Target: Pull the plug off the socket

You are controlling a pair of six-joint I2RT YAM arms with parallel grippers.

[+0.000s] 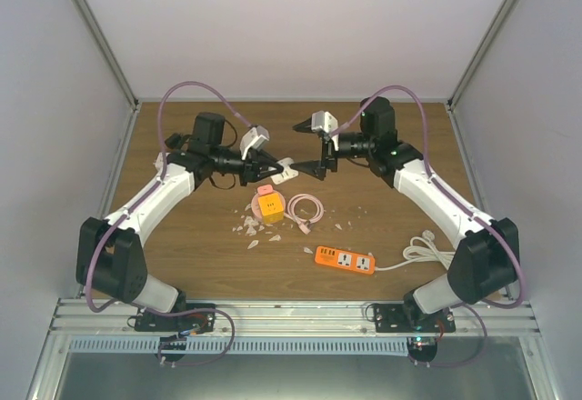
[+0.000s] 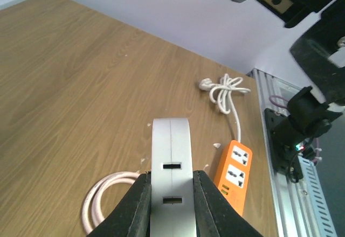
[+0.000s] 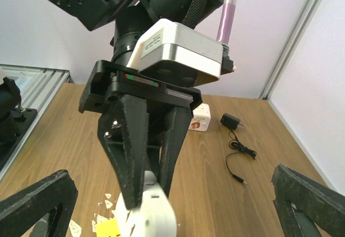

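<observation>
Over the middle of the desk (image 1: 182,255), my left arm (image 1: 150,195) and right arm (image 1: 436,200) bend inward, tips nearly meeting. The right jaws gape, holding nothing. The orange power strip (image 1: 346,260) lies lower right of centre. The left jaws clench the white plug (image 1: 285,172), well apart from the strip.
</observation>
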